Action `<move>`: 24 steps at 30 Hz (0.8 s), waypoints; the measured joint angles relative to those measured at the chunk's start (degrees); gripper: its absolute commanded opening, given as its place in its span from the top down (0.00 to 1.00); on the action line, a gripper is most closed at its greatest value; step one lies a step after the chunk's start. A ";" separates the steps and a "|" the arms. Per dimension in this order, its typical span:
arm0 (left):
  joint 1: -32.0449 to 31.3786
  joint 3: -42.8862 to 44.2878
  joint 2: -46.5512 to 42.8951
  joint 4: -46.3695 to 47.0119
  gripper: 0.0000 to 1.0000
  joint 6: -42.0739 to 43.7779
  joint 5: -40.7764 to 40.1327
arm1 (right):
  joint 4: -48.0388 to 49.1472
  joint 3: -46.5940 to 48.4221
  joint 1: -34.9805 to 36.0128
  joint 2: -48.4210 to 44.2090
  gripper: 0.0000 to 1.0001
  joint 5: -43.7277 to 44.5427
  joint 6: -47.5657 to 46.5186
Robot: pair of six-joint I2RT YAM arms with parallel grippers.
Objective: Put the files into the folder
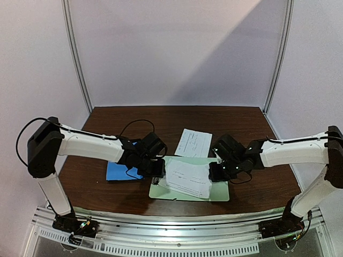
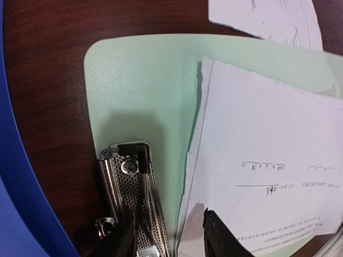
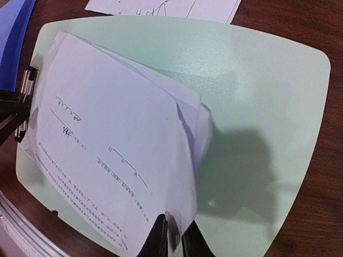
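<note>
Files: one stack of white sheets (image 1: 188, 179) lies on the pale green clipboard (image 1: 220, 194) near the front edge of the table (image 1: 252, 128); another sheet (image 1: 193, 142) lies loose behind it, toward the middle.
Folder: blue folder (image 1: 117, 171) sits flat on the table's left side, just beside the clipboard; the left arm covers much of it.
Right claw (image 3: 174, 235): its fingers are pinched nearly closed on the right edge of the stack, and the paper lifts and curls there.
Left claw (image 2: 166, 235): its fingers are parted, straddling the metal clip (image 2: 134, 195) at the clipboard's left end; whether it presses the clip I cannot tell.
Step in hand: freeing the stack from the clipboard, by my reading.
Next move: likely calls for the clip to be held open while the right claw draws the sheets clear without tearing, then carries them left to the folder.
Hard to make out: how many sheets are in the stack, whether the folder is open or closed, and the printed text.
</note>
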 measured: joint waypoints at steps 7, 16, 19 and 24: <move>-1.66 1.22 -0.35 -1.95 0.21 2.01 -2.93 | 6.84 -5.11 -2.32 -4.42 1.00 -5.57 1.90; -2.43 1.77 -7.48 -1.57 0.19 3.82 -5.55 | 16.17 -11.74 -4.98 -11.41 1.00 -6.16 6.62; -2.45 1.64 -10.16 1.09 0.24 4.39 -4.31 | 19.10 -13.03 -5.09 -13.73 1.00 -4.96 8.26; -2.45 -0.61 -11.41 7.13 0.34 4.22 -0.94 | 21.44 -16.52 -5.09 -17.97 1.00 -1.03 12.33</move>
